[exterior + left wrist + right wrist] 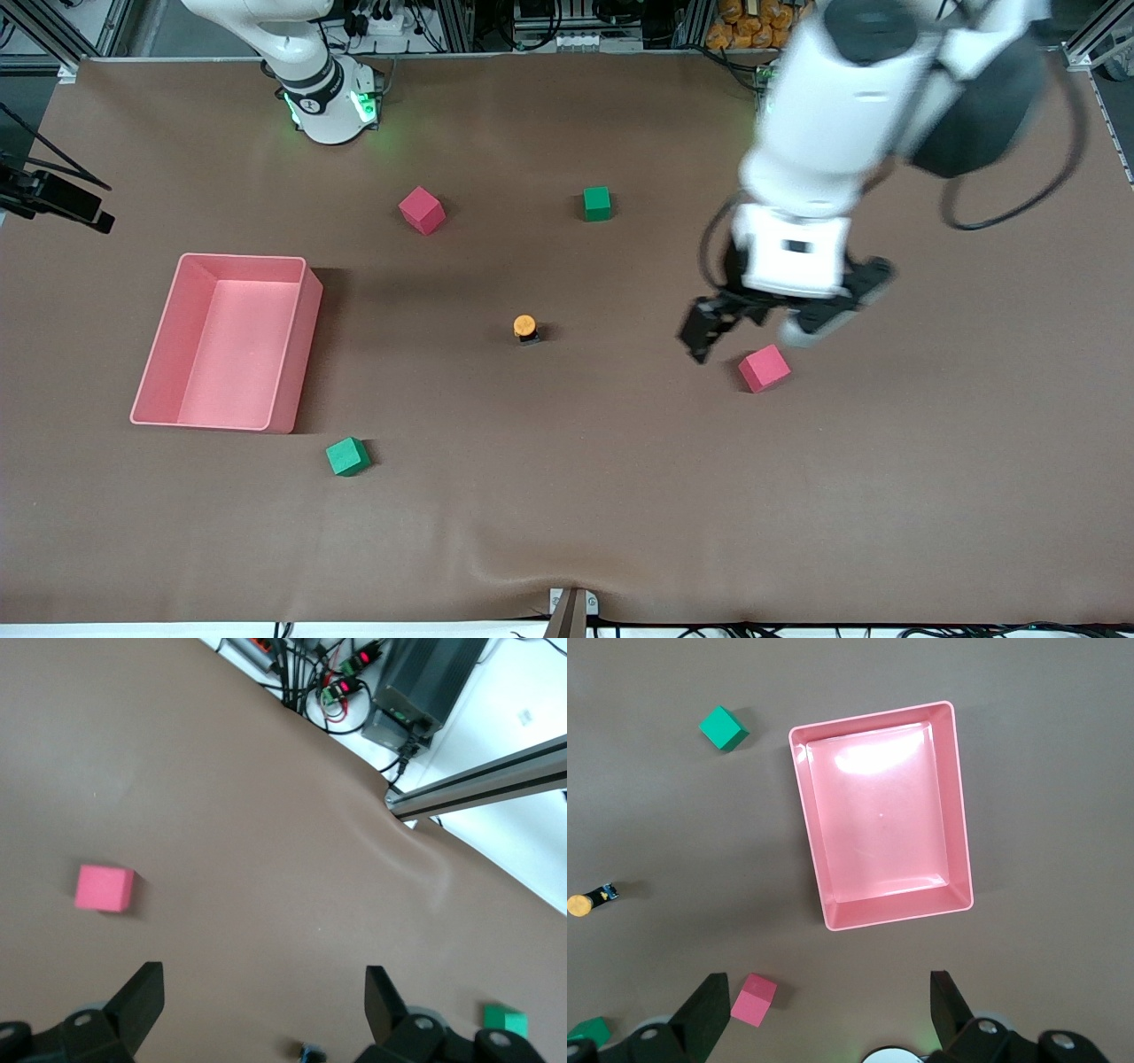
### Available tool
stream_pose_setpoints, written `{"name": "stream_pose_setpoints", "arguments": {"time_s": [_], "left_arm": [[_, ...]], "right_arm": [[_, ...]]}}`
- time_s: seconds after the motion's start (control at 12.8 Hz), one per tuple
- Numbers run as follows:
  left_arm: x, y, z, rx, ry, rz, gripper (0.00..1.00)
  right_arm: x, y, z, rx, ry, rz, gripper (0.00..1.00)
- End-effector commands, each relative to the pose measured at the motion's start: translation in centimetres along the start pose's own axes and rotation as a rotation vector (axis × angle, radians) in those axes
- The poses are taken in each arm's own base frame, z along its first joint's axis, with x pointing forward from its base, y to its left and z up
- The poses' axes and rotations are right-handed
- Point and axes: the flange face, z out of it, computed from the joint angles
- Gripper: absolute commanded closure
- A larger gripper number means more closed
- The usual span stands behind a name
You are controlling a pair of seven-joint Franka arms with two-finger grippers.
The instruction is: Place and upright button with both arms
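Upright orange-capped button (525, 329) mid-table

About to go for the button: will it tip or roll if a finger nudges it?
The button probably tips easily: it stands cap-up on a small black body, orange cap as wide as the base. Once down, the round cap may let it roll. It looks tiny, likely light enough to skid.

Brown-covered table (620, 514) under even light, aluminium framing (483, 788) and tangled cables (306, 673) along its edges.
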Motion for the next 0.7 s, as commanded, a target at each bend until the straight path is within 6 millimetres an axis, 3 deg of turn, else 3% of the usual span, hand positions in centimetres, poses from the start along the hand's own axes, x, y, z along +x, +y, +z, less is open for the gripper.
{"name": "stream_pose_setpoints", "arguments": {"time_s": [0.0,0.31,0.55,0.62], "left_arm": [[4.3,-7.4,-3.3,-0.008,-0.083,0.147,0.0],[6.4,-19.0,-7.1,0.103,-0.163,0.416,0.0],[6.2,-24.5,-10.4,0.167,-0.289,0.451,0.0],[5.7,-25.5,-11.0,0.181,-0.33,0.46,0.0]], "right_arm": [[-0.2,0.0,-0.2,0.014,-0.004,-0.005,0.0],[-0.2,0.0,-0.3,0.014,0.001,-0.005,0.0],[-0.2,0.1,-0.3,0.016,0.004,-0.003,0.0],[-0.1,0.0,-0.2,0.016,0.002,-0.004,0.0]]}}
